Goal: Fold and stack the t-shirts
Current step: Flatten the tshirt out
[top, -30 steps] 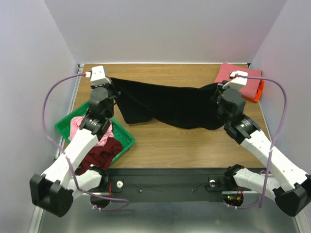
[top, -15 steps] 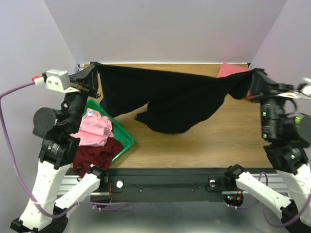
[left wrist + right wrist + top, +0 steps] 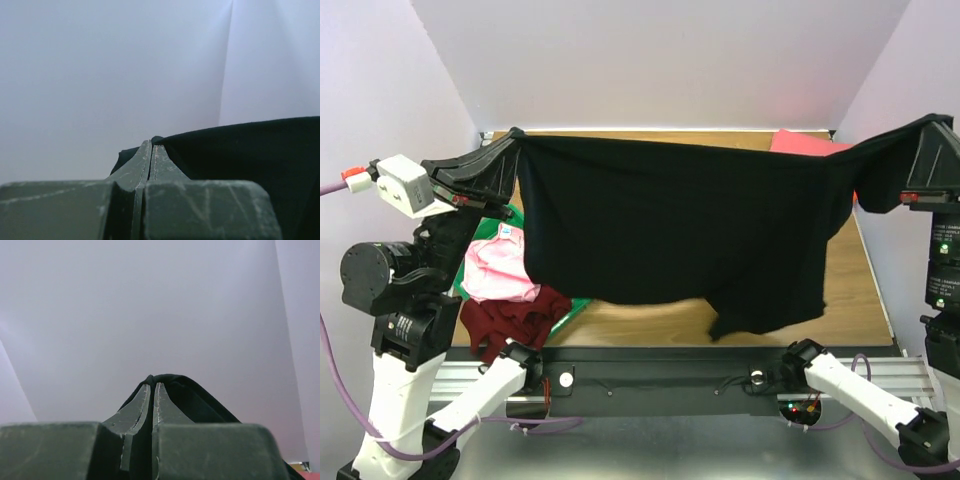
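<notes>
The left gripper and right gripper were clamped shut on the top corners of the black t-shirt. They had raised it off the table, so it hung spread wide above it, probably ready for laying flat.

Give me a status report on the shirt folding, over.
Left gripper, right gripper shut on black t-shirt, one each end. Shirt stretched between them, hanging. Green tray low left, partly hidden.

Lab robot cell: plain white walls around a wooden table
</notes>
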Robot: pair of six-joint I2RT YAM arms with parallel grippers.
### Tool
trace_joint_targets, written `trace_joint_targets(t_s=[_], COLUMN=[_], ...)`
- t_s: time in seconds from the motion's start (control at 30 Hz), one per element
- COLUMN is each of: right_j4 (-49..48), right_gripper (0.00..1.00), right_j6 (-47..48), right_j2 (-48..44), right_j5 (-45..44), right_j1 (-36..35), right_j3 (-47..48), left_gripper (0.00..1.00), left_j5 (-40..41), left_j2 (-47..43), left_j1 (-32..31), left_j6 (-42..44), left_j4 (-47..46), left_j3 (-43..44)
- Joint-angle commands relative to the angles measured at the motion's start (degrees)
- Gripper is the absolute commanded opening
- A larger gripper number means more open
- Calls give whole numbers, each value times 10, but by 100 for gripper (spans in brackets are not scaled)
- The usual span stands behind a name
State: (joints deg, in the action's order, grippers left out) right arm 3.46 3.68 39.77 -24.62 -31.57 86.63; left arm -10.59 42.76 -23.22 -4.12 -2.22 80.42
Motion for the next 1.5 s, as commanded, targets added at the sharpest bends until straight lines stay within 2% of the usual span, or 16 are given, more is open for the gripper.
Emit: trace_joint_targets(t_s=[0.0,0.1,0.2,0.23,0.37,0.53,0.67,0.73,0.9,1.27,1.47], right_j4=[-21,-29,-83,-100,-202,-221,-221,-221,-217,-173,-122], right_gripper=[0,0,0,0,1,0,0,0,0,0,0], right_j6=[35,50,66,76,106,49,48,49,50,46,52], right_j2=[36,66,94,118,203,320,397,405,389,215,117], right_j5=[0,-15,-52,-64,-101,-40,-16,-5,18,66,77], right_j1=[-2,-1,-1,-2,0,75,99,100,100,100,100], right_j3=[27,3,-34,-61,-103,-60,1,25,42,10,45], left_gripper=[0,0,0,0,0,0,0,0,0,0,0], left_j5=[-1,-1,24,35,124,144,154,159,171,88,40], left_j2=[19,80,142,189,324,466,522,541,519,275,159], left_j1=[-1,-1,-1,-1,7,32,40,40,40,28,3], left_j6=[-4,-4,10,16,32,39,82,95,110,110,110], left_j4=[-45,-62,-60,-57,-17,19,34,43,37,-37,-11], left_j3=[12,-1,8,14,98,199,280,303,297,113,98])
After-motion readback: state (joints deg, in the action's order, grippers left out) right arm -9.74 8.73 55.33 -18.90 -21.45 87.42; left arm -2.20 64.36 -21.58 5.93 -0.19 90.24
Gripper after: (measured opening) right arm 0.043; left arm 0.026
